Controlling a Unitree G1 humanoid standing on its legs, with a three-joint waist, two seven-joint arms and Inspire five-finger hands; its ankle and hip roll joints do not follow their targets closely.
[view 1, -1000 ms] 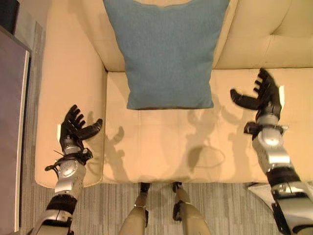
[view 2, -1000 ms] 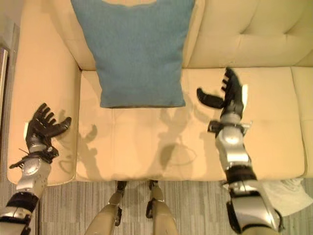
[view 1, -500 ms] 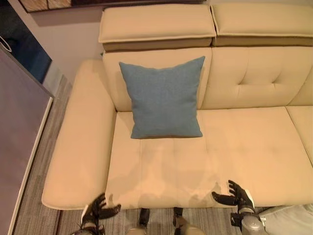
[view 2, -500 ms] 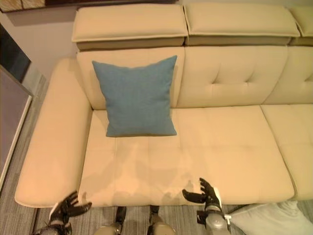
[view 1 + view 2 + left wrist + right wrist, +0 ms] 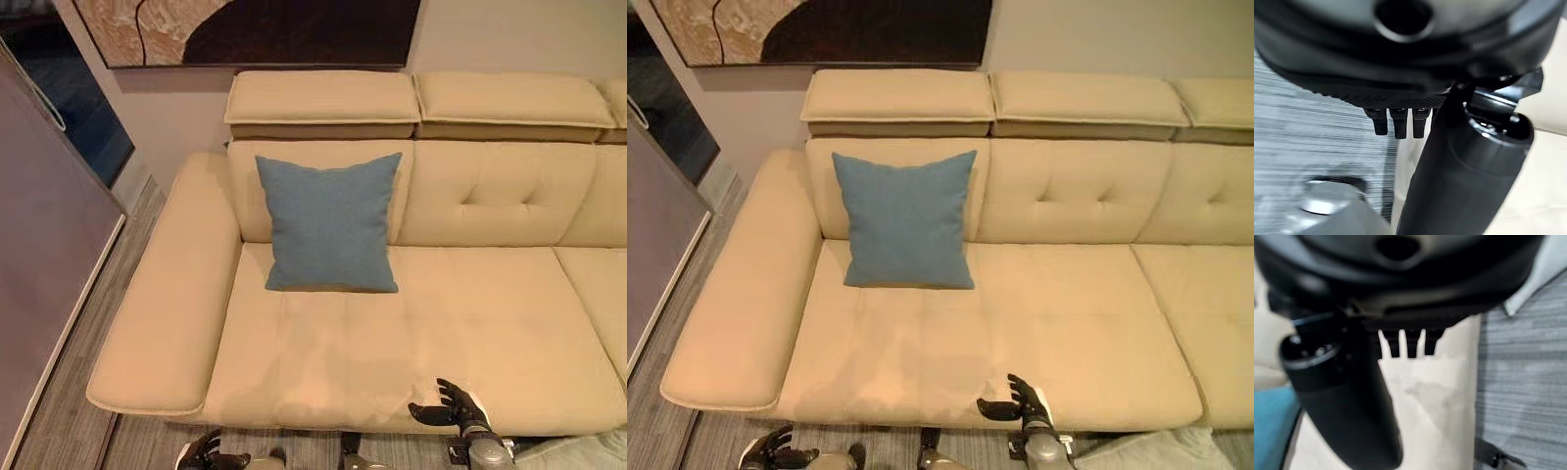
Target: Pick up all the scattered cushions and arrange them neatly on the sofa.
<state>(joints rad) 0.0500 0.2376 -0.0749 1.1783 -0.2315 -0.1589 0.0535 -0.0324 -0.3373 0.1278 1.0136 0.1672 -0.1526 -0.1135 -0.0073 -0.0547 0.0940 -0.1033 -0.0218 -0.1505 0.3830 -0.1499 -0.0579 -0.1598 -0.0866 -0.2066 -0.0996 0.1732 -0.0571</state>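
One blue cushion [image 5: 330, 223] stands upright on the cream sofa [image 5: 460, 333]. It leans on the backrest at the left end of the seat, near the wide armrest [image 5: 167, 304]. A pale cushion [image 5: 1146, 452] lies on the grey floor [image 5: 69, 431] by the sofa's front edge, on the right. It is cut off, so most of it is hidden. The right hand [image 5: 453, 406] hangs over the front of the seat. Its fingers are spread and it holds nothing. The left hand [image 5: 774, 451] is low over the floor by the armrest corner. Its fingers are loose and empty too. A big picture [image 5: 255, 29] hangs on the wall above the sofa.
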